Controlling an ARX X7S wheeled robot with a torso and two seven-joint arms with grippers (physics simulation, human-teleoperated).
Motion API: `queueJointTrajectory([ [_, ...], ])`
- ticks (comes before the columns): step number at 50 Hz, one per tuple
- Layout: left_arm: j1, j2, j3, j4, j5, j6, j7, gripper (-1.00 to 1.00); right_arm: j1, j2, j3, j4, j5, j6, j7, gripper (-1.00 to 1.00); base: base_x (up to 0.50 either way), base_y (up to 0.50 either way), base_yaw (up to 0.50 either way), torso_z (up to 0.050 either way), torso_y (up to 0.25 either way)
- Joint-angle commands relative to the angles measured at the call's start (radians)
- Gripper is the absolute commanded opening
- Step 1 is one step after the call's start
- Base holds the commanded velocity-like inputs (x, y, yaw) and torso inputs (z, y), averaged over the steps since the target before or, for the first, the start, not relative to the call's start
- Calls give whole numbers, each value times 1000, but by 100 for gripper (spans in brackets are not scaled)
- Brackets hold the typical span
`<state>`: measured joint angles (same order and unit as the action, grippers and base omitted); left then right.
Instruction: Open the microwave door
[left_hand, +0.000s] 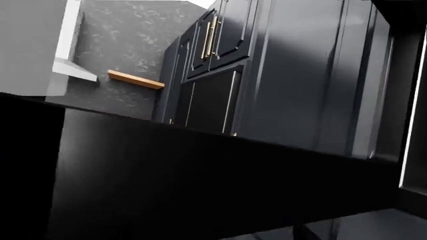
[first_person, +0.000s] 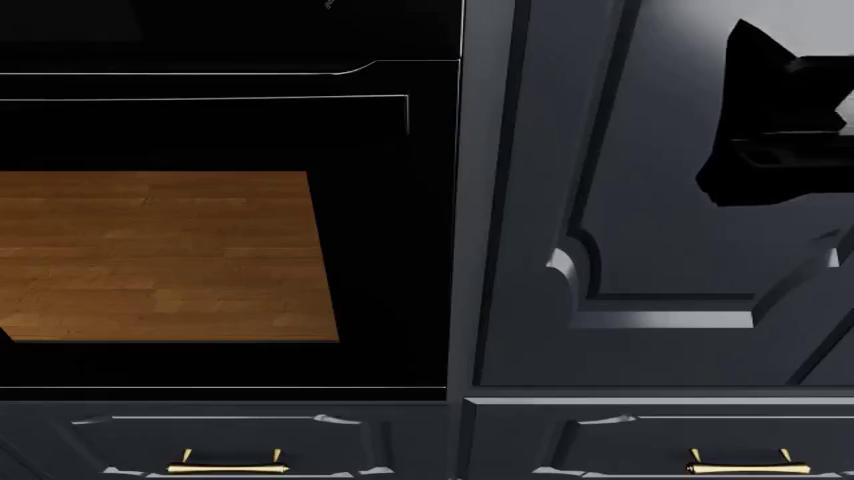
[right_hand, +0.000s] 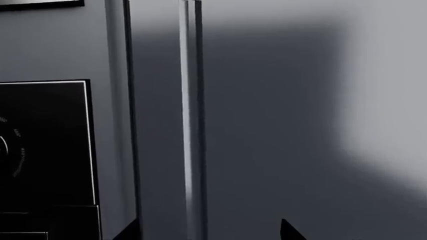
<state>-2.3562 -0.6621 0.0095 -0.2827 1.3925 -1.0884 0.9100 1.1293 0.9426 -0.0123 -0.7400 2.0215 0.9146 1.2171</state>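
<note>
The microwave (first_person: 387, 230) is a black built-in front at the left of the head view. Its door window (first_person: 160, 255) reflects a wooden floor, and the door looks flush with the cabinet. My right gripper (first_person: 774, 130) shows as a black shape before the grey cabinet panel, to the right of the microwave and apart from it. In the right wrist view its fingertips (right_hand: 287, 231) stand wide apart, so the gripper (right_hand: 207, 232) is open and empty, with a black control panel (right_hand: 47, 145) off to one side. The left gripper's fingers are lost against a black surface (left_hand: 200, 185).
Dark cabinet drawers with gold handles (first_person: 224, 465) run below the microwave. A tall raised-panel cabinet door (first_person: 667, 200) stands to its right. The left wrist view shows more dark cabinets (left_hand: 220, 45), a wooden shelf (left_hand: 135, 79) and a grey stone wall.
</note>
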Motion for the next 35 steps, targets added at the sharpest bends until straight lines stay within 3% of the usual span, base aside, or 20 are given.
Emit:
queueJointTrajectory([
  [1,0,-58,8,-139,-163,62,-340,100,84,-41,-106,-3,24,-10,107,100,0,0,0,0,0],
  [5,0,-43,13,-206,-261,84,-551,100,83,-60,-134,-3,7,-16,144,100,0,0,0,0,0],
  [11,0,-31,19,-311,-340,132,-757,100,115,-81,-182,21,-7,-12,191,100,0,0,0,0,0],
  [24,0,-15,29,-550,-487,257,-1031,100,241,-184,-341,130,-71,32,286,100,0,0,0,0,0],
  [30,0,-20,49,-762,-501,289,-1096,100,269,-244,-409,173,-118,46,297,100,0,0,0,0,0],
  [35,0,-29,58,-816,-563,286,-1113,100,271,-252,-421,191,-143,51,267,100,0,0,0,0,0],
])
